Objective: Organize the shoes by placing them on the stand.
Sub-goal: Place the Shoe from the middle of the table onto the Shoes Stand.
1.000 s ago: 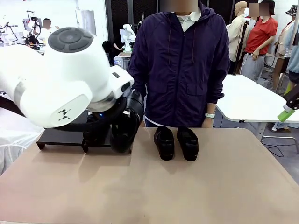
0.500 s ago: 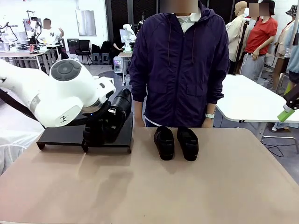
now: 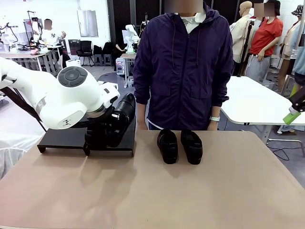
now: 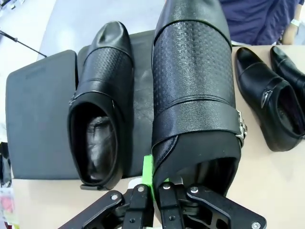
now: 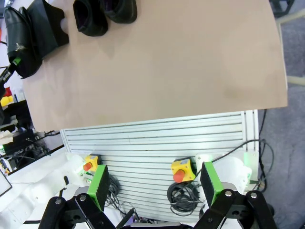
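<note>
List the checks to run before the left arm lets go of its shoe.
1. Grip: left pincer shut on the heel rim of the held shoe: ok.
2. Position: held shoe above the stand: ok.
3. Spacing: gap between held shoe and placed shoe: ok.
4. Contact: held shoe's sole resting on the stand: cannot tell.
5. Other arm: right pincer open, well away from the shoes: ok.
</note>
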### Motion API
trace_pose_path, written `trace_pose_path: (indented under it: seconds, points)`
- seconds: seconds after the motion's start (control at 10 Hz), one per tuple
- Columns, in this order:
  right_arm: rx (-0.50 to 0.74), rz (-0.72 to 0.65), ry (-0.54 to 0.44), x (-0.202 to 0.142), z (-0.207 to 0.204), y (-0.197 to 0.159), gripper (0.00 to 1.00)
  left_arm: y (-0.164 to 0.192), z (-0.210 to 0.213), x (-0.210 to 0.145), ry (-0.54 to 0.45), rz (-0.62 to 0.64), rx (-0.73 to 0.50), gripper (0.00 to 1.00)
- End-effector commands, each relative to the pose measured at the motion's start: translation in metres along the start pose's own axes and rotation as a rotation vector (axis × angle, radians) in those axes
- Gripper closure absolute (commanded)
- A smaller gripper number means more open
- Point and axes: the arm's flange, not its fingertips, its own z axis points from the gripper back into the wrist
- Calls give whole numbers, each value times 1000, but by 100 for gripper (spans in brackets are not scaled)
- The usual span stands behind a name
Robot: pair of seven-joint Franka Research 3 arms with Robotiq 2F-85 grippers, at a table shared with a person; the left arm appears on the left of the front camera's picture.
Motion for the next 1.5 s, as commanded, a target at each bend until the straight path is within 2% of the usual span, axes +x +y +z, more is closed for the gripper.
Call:
trace_pose_path:
  seconds: [0.0,0.2,0.5,0.9,1.4]
  points:
    - [17,13,7,1,3,2,0,3,-3,2,2,6,0,100]
    - [17,13,7,1,3,2,0,7,-31,15,-5,45,0,100]
    - [17,13,7,1,3,2,0,11,-46,23,13,217,3,100]
    - [17,13,7,1,3,2,0,12,-74,21,82,242,13,100]
    - [17,13,7,1,3,2,0,7,-87,22,52,201,-10,100]
